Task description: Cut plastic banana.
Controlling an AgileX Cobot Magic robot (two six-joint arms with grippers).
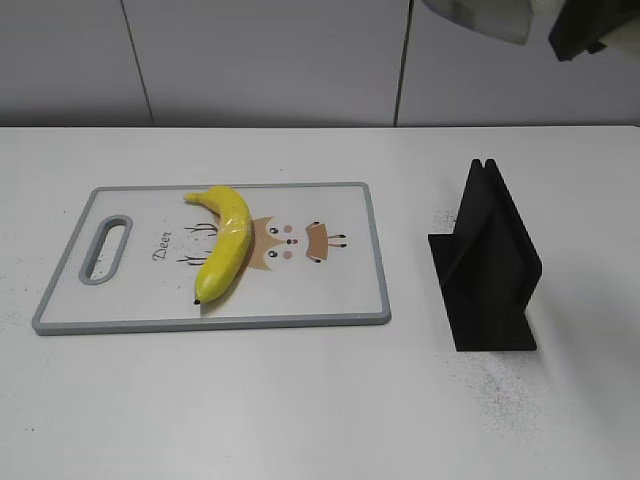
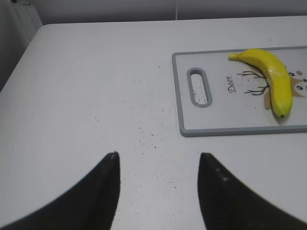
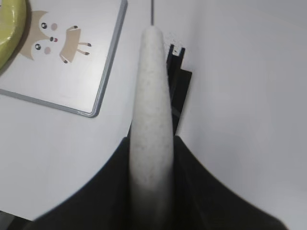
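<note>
The plastic banana (image 1: 225,245) is yellow and curved and lies across the middle of a white cutting board (image 1: 330,300) with a grey rim and a deer drawing. It also shows in the left wrist view (image 2: 273,79) and at the corner of the right wrist view (image 3: 7,33). My left gripper (image 2: 158,158) is open and empty above bare table, left of the board (image 2: 225,125). My right gripper (image 3: 151,143) is shut on a pale speckled knife handle (image 3: 151,96), held above the black stand (image 3: 178,91). In the exterior view it (image 1: 590,30) is high at the top right.
The black slotted knife stand (image 1: 490,265) stands on the table right of the board. Dark specks dot the white table around it. The board has a handle slot (image 1: 105,250) at its left end. A grey wall runs behind the table.
</note>
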